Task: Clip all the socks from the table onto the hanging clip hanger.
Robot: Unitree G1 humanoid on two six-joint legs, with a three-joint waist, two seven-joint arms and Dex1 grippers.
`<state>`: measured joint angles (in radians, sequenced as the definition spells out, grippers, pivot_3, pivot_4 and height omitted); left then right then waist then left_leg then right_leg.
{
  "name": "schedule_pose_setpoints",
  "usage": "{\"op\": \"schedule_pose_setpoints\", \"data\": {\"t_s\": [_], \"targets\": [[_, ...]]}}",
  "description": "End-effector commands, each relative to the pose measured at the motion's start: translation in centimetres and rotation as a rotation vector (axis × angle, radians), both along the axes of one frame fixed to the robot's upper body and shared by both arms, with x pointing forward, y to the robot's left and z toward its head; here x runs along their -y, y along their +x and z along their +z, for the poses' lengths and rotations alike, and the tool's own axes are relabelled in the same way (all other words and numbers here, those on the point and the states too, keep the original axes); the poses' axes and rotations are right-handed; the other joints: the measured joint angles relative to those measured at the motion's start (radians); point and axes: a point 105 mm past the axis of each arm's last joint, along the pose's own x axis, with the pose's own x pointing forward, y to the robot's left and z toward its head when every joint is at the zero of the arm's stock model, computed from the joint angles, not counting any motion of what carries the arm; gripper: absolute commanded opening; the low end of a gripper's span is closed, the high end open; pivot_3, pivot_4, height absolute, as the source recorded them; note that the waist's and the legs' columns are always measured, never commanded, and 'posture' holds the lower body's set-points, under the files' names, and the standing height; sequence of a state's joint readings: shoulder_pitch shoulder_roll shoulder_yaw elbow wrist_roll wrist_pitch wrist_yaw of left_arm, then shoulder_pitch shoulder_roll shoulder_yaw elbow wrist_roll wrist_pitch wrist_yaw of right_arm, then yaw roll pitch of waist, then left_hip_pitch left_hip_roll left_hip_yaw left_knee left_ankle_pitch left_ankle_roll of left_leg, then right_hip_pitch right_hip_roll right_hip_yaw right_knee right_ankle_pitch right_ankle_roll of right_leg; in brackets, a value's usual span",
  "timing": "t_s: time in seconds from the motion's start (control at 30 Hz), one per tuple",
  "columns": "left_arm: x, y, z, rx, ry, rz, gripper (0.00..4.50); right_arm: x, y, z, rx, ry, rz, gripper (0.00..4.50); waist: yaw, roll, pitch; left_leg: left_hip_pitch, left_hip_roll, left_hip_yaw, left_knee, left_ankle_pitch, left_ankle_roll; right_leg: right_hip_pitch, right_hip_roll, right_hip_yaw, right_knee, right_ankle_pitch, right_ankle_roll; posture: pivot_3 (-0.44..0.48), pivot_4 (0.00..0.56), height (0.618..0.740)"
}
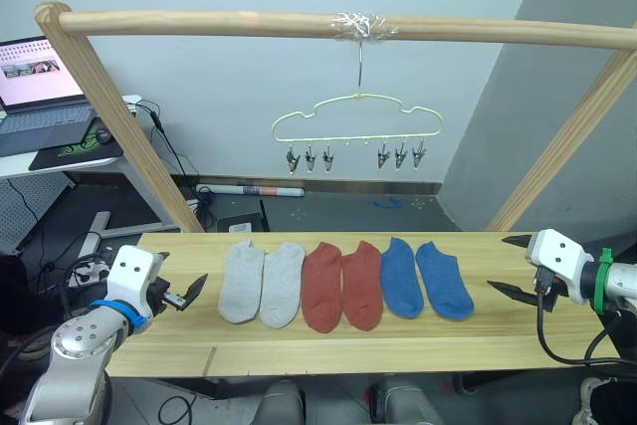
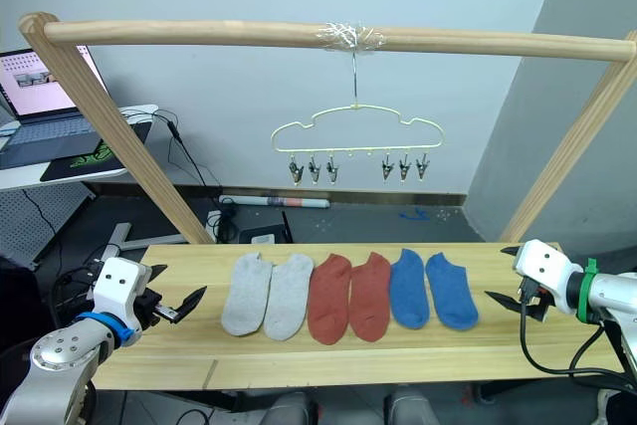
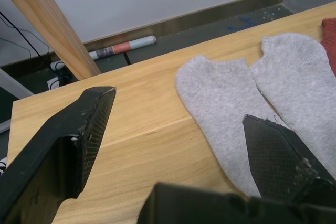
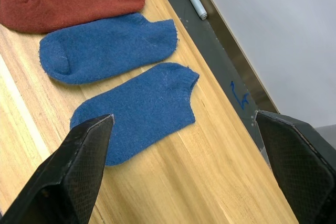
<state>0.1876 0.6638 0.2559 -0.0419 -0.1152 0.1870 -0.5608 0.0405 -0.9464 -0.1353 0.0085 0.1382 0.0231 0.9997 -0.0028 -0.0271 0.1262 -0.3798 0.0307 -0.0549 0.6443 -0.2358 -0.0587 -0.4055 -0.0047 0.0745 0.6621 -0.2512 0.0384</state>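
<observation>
Six socks [image 1: 343,284] lie flat on the table [image 1: 328,350]; left gripper [image 1: 182,284] and right gripper [image 1: 516,266] both gape wide, holding nothing.

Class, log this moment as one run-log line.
socks: six flat on table | clip hanger: clips bare | left end effector: open | right end effector: open

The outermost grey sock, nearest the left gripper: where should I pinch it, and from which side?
Probably best at its cuff end, the far end toward the clip hanger. The grey sock lies flat on the table with its outer edge free, its inner edge against its twin. Bring the open left gripper in from the robot's left, pinching the open cuff, which the clip needs.
</observation>
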Motion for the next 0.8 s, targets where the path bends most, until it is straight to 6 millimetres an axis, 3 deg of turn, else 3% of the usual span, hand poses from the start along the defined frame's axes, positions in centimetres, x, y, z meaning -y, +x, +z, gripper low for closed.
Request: {"op": "schedule_pose_setpoints", "data": {"t_s": [0.03,0.3,0.43,0.8], "targets": [[-0.1,0.2,1.2,0.053,0.004,0.004,4.41,0.0,0.6,1.4,0.069,0.004,0.002,4.5,0.0,0.0,0.0,0.0,0.0,0.0,0.0,0.0,0.0,0.0,0.0,0.0,0.0,0.0,0.0,0.063,0.077,0.737],[0.5,0.3,1.5,0.075,-0.01,-0.008,4.41,0.0,0.9,1.6,0.092,0.007,-0.021,4.5,0.0,0.0,0.0,0.0,0.0,0.0,0.0,0.0,0.0,0.0,0.0,0.0,0.0,0.0,0.0,0.054,0.074,0.737],[-0.2,0.7,1.6,0.101,0.014,0.047,4.41,0.5,1.8,1.7,0.146,0.002,-0.084,4.5,0.0,0.0,0.0,0.0,0.0,0.0,0.0,0.0,0.0,0.0,0.0,0.0,0.0,0.0,0.0,0.054,0.074,0.737],[1.8,1.0,1.7,0.151,-0.065,0.022,4.41,-0.6,1.4,2.0,0.153,0.048,-0.046,4.5,-0.003,0.0,0.0,0.0,0.0,0.0,0.0,0.0,0.0,0.0,0.0,0.0,0.0,0.0,0.0,0.03,0.08,0.737]]}}
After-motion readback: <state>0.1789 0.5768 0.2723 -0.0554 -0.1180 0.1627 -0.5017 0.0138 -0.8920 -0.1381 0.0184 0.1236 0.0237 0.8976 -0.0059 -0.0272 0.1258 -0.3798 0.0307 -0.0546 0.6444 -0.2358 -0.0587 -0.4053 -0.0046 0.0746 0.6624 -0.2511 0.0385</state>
